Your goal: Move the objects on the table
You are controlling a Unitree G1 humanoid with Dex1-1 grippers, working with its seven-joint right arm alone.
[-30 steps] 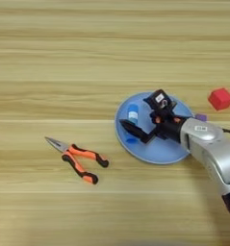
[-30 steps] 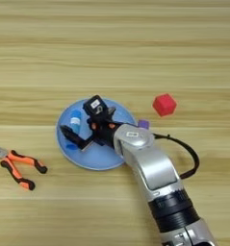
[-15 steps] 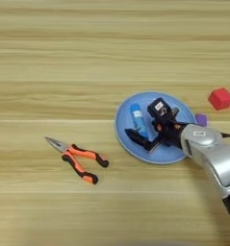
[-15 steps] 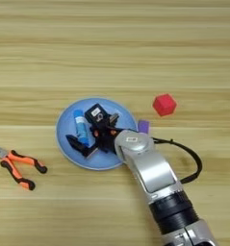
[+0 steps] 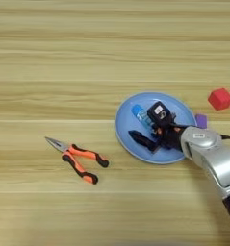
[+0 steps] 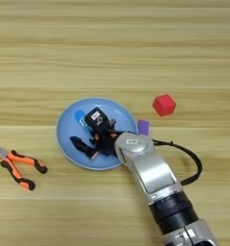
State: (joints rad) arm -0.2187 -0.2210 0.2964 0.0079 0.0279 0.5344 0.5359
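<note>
Light-blue plate (image 5: pixel 184 108) in the left eye view holds the glue stick (image 5: pixel 140 114); the gripper (image 5: pixel 151 129) spans it, fingers apart. Pliers (image 5: pixel 78 156) lie left.
Right eye view: red cube (image 6: pixel 164 104) far right, purple bar (image 6: pixel 143 127) beside the plate's rim

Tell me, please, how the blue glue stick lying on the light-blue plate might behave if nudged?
The blue glue stick lies on its side and looks cylindrical, so it would probably roll. The round light-blue plate looks smooth, so it may also slide.
</note>
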